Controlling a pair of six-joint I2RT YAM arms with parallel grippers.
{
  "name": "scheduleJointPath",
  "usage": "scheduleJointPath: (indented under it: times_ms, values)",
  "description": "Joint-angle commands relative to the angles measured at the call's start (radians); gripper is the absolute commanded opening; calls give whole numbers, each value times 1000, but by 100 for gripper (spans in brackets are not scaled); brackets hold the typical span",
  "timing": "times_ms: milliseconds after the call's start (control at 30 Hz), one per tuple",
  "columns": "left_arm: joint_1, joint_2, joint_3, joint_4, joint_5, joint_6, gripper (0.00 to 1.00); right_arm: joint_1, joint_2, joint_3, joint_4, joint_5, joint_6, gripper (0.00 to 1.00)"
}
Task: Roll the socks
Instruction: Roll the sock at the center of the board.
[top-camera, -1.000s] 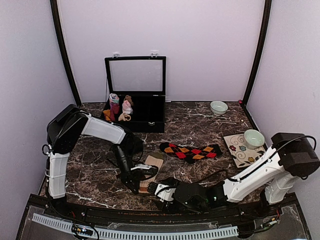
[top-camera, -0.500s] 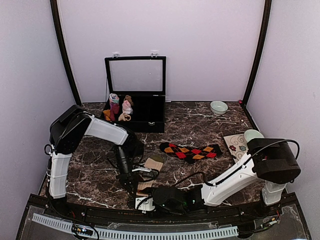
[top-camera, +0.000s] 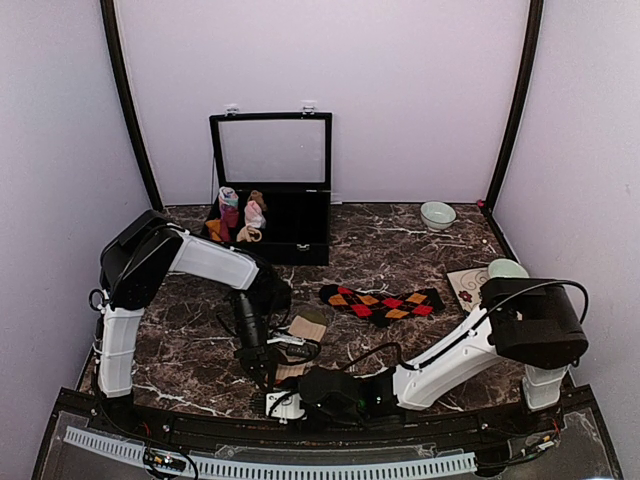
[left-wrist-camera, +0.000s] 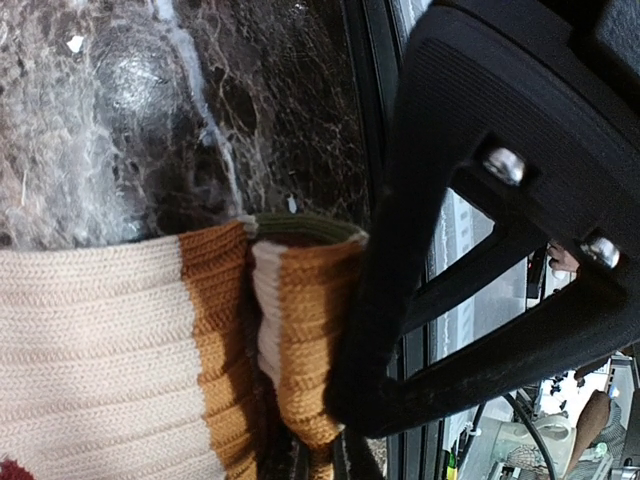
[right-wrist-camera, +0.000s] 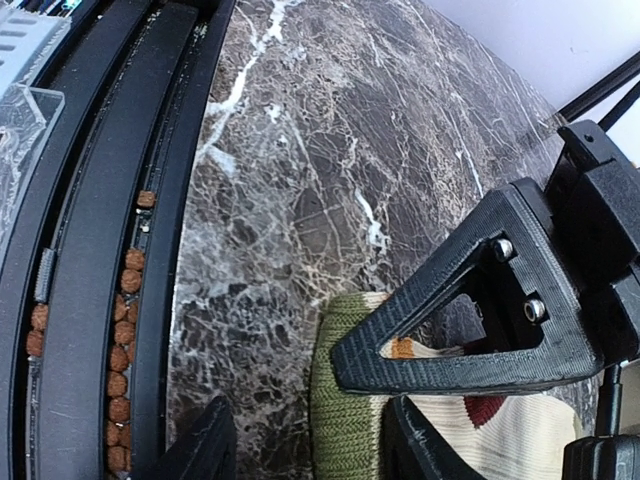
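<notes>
The cream striped sock (top-camera: 306, 328) lies near the table's front edge, its near end folded over. My left gripper (top-camera: 265, 367) is shut on that fold; the left wrist view shows orange and green bands of the sock (left-wrist-camera: 290, 330) pinched at my left gripper (left-wrist-camera: 330, 440). My right gripper (top-camera: 283, 402) lies low at the front edge, open. In the right wrist view my right gripper (right-wrist-camera: 310, 452) straddles the sock's green cuff (right-wrist-camera: 350, 400), one finger (right-wrist-camera: 205, 450) standing apart on the marble. The black argyle socks (top-camera: 382, 302) lie flat mid-table, untouched.
An open black box (top-camera: 270, 215) with small sock rolls (top-camera: 238, 215) stands at the back. A bowl (top-camera: 437, 214) sits back right, and another bowl (top-camera: 506, 268) rests on a floral mat (top-camera: 468, 288). A black rail (right-wrist-camera: 90, 300) runs along the front edge.
My right gripper has slid left along the front edge to the striped sock's near end, and its jaws have narrowed. The left gripper has held still on the fold.
</notes>
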Motion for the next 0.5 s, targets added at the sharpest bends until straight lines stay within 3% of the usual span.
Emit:
scheduleJointPath:
  times_ms: [0, 233, 467]
  values:
    - [-3, 51, -14, 174, -247, -15, 7, -21, 12, -24, 8, -36, 51, 47]
    - [-1, -2, -26, 209, -248, -41, 27, -24, 39, -61, -8, -68, 141, 33]
    - [36, -56, -50, 216, -236, -67, 38, -26, 83, -87, -4, -68, 247, 26]
